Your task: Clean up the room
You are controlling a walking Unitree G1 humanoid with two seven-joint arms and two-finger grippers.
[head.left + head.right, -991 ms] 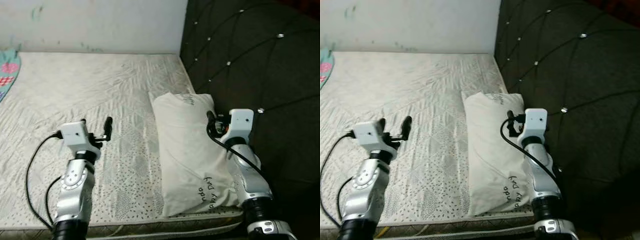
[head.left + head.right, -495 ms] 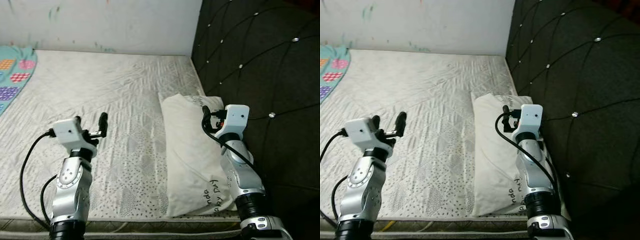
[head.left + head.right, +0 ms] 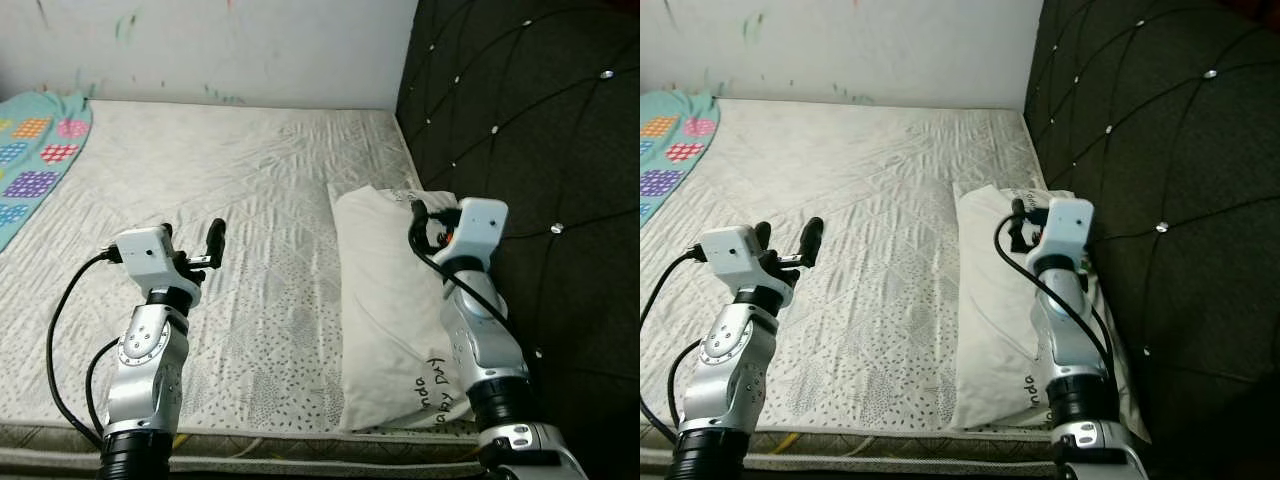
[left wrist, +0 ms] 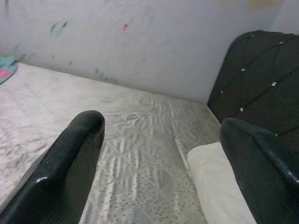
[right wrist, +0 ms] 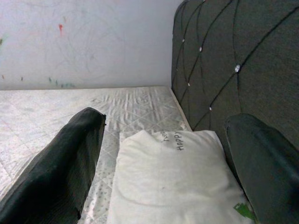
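I've got the pillow (image 3: 395, 300) lying flat against the headboard (image 3: 520, 150), probably already in its place. Left gripper (image 3: 205, 262) hangs over bare mattress (image 3: 240, 180) beside the pillow, right gripper (image 3: 1025, 222) above it, both spread apart, empty.

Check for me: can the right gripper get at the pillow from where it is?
Probably yes. The right gripper is open, hanging well above the white pillow that lies on the mattress beside the headboard, with nothing between them.
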